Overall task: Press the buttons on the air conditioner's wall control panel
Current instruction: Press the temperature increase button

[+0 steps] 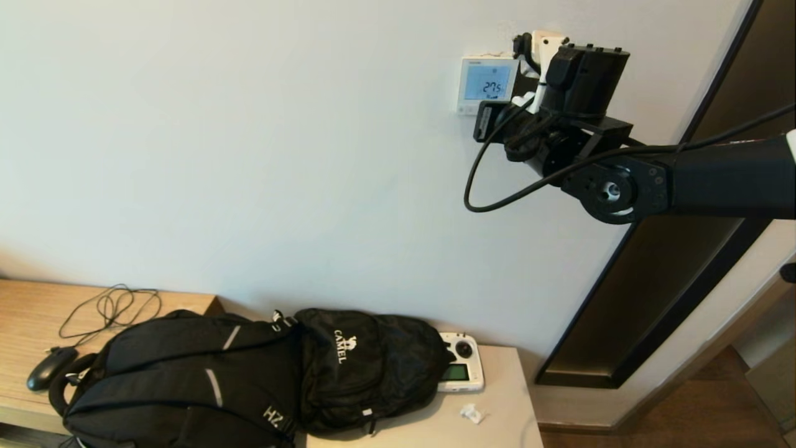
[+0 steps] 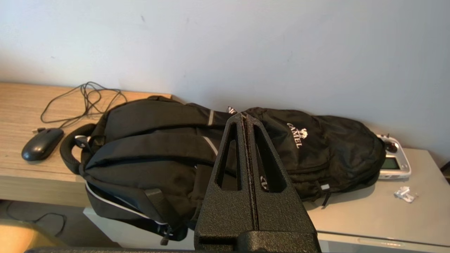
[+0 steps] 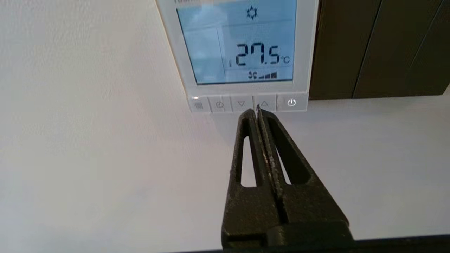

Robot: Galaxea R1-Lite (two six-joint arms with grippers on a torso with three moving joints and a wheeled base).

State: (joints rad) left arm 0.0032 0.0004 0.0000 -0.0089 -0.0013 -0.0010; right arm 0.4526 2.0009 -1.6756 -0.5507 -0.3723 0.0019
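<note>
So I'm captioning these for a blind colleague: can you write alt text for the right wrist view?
The right hand, fingers closed together, points its tip at the row of buttons under the lit blue screen of the white wall control panel, between the down and up arrows. The screen reads 27.5 °C.

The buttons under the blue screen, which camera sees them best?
The right wrist view: the buttons fill a clear row with readable symbols, the right gripper shut at them. In the head view the arm hides most of the row. The left wrist view shows none.
</note>
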